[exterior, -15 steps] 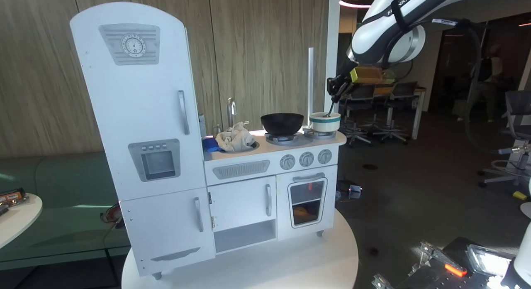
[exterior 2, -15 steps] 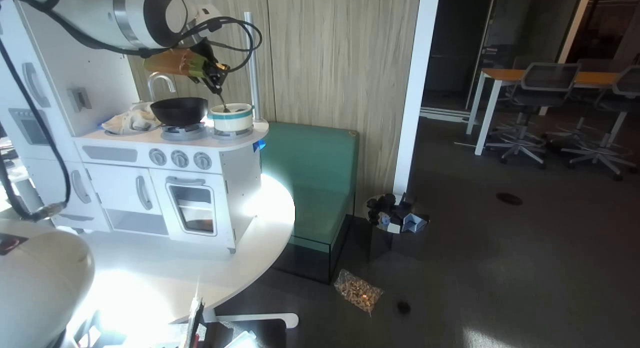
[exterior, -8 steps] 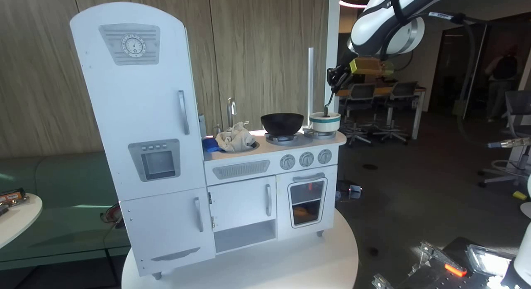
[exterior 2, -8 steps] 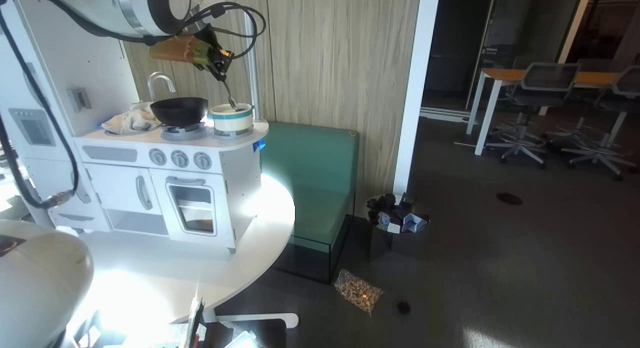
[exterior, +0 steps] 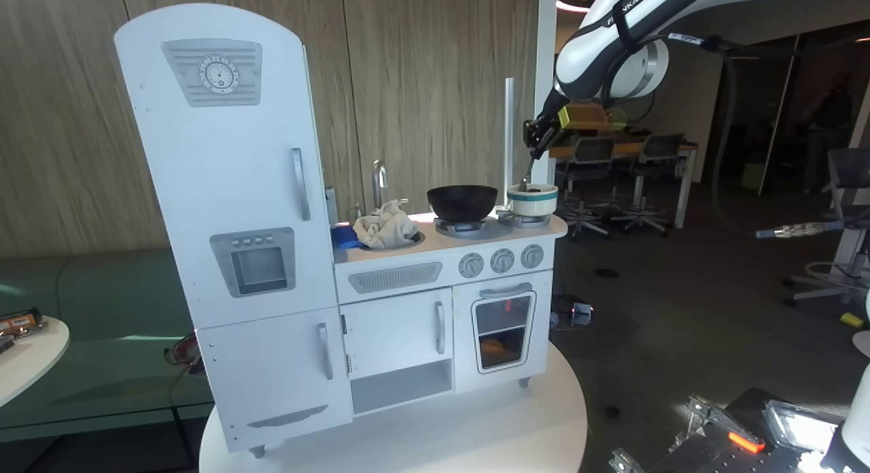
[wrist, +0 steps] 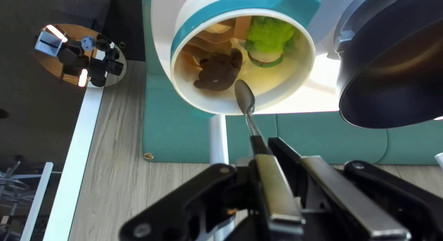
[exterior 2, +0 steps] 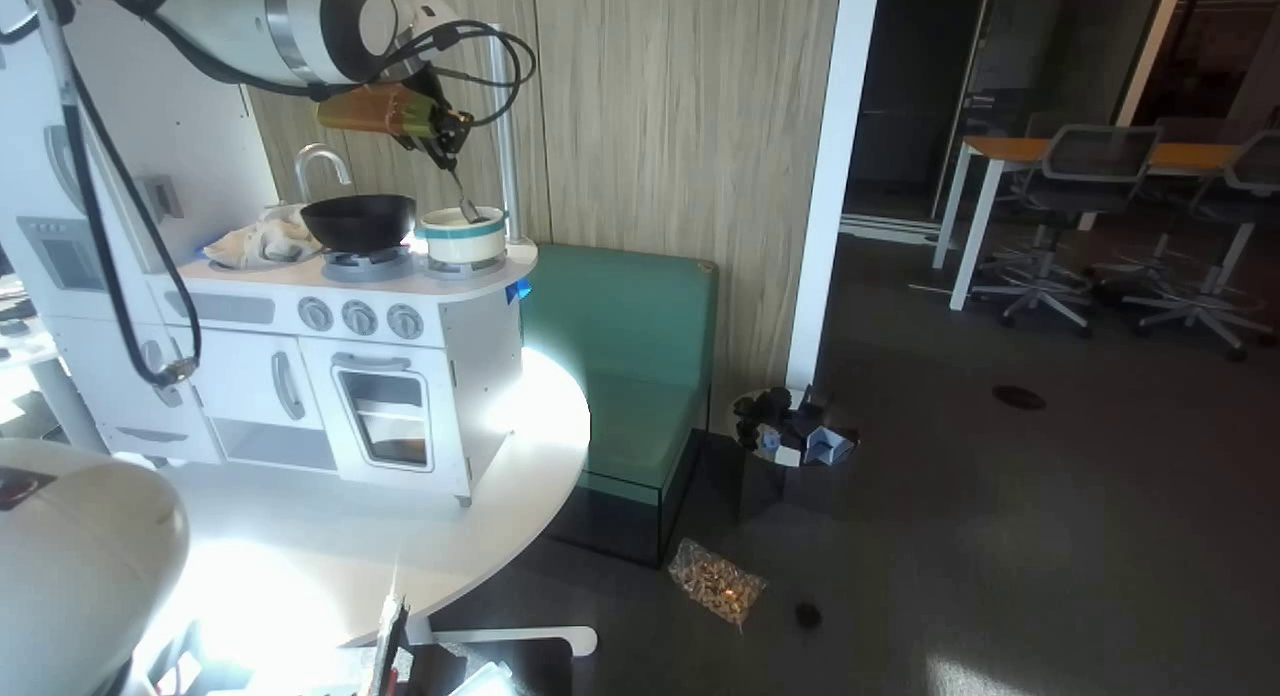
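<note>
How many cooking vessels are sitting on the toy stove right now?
2: the black pan on the burner nearer the faucet, and the teal-banded white pot on the other burner, with the spoon at its opening. None seems hidden.

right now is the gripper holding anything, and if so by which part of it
The gripper holds a spoon by its handle; the bowl end sticks out toward the white pot.
</note>
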Controlling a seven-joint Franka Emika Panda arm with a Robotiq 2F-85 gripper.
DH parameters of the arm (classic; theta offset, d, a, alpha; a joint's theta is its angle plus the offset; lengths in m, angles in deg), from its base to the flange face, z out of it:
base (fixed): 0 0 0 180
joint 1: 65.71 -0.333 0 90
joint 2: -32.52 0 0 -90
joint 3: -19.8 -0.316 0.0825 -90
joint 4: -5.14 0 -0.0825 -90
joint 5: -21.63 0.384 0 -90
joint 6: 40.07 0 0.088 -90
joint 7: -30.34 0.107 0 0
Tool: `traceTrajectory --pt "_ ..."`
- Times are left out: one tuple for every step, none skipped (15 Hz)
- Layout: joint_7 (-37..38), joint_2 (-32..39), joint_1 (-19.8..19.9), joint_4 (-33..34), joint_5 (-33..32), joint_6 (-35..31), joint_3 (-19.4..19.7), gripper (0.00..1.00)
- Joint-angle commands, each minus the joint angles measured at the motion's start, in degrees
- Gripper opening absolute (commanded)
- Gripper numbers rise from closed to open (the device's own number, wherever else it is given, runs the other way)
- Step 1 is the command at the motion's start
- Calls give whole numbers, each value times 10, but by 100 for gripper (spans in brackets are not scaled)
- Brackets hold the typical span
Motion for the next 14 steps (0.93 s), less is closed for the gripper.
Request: traceTrajectory --pt "-26 13 -18 -1 33 -26 2 3" --pt "-28 12 -21 -9 38 -33 2 3" --pt "-25 8 -22 -19 39 -39 1 3" --pt "-20 1 -22 -31 37 -44 0 3" --pt "-16 -5 -21 -42 35 -49 1 3" --pt "-13 -10 -19 -53 33 -53 2 3" --pt "-11 -14 -17 -61 32 -56 3 3" --pt "-8 -20 -14 -70 30 -61 4 3" --pt "-5 -25 -11 -77 28 -64 5 3" --pt "-4 -30 -10 -83 29 -66 7 3" --pt "-3 -36 -9 -89 29 -70 8 3" --pt "-2 -41 -6 -95 27 -73 9 3" --pt "-1 -47 -4 -100 25 -77 9 3" --pt "0 -53 -3 -105 23 -82 9 3"
